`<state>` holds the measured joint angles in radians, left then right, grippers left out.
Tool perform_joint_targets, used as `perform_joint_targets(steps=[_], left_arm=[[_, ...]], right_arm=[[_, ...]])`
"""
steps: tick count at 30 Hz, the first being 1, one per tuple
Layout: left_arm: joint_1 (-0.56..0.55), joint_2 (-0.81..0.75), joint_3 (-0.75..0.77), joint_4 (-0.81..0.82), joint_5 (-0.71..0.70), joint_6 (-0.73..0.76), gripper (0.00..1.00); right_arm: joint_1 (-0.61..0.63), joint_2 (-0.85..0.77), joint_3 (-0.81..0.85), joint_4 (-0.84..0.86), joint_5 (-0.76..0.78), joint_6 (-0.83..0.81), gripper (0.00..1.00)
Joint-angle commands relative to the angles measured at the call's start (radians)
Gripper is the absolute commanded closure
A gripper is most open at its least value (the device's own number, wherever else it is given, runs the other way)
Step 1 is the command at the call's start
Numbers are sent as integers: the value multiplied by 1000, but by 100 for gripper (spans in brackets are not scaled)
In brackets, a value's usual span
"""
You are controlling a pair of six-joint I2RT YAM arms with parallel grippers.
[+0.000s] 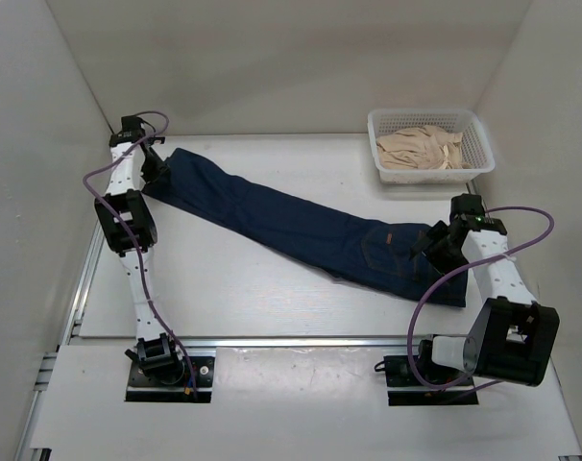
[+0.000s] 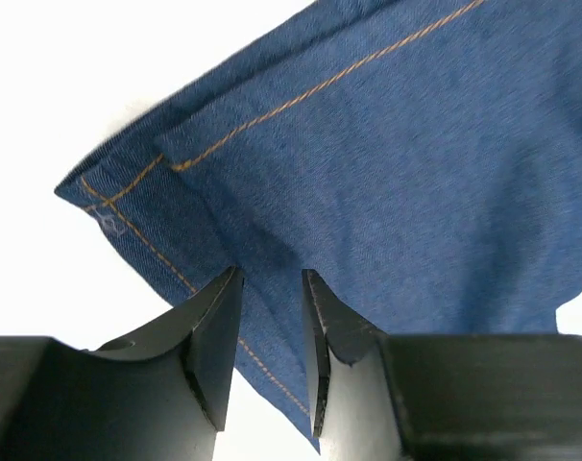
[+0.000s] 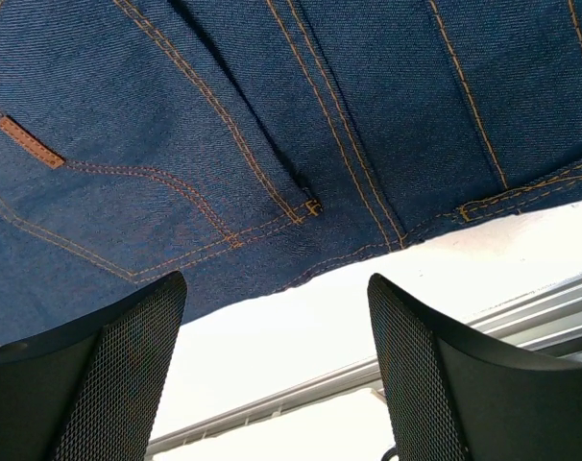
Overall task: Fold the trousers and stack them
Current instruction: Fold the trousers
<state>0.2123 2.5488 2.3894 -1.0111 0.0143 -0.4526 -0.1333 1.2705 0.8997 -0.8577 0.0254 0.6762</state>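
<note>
Diagonally on the counter (image 1: 224,288): trousers (image 1: 301,226), hem (image 2: 128,197) under the part-open left hand (image 2: 272,355). Right hand (image 3: 277,365) spread wide at the waistband (image 3: 435,216).

White table (image 1: 272,298) enclosed by plain white walls (image 1: 272,58) on three sides. A metal rail (image 1: 301,340) crosses its near edge; a white basket (image 1: 477,142) of beige cloth (image 1: 421,151) occupies the far right corner. Lighting even.
</note>
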Motion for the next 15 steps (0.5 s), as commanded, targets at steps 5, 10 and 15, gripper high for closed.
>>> perform_joint_targets(steps=[5,10,15], left_arm=[[2,22,51,8,10,-26,55],[2,33,42,8,21,-26,51],[2,42,42,8,21,-17,90]], right_arm=[[-2,30,36,15,-19,-18,19],[-2,41,36,25,-19,-18,19],[-2,41,36,25,-19,-18,19]])
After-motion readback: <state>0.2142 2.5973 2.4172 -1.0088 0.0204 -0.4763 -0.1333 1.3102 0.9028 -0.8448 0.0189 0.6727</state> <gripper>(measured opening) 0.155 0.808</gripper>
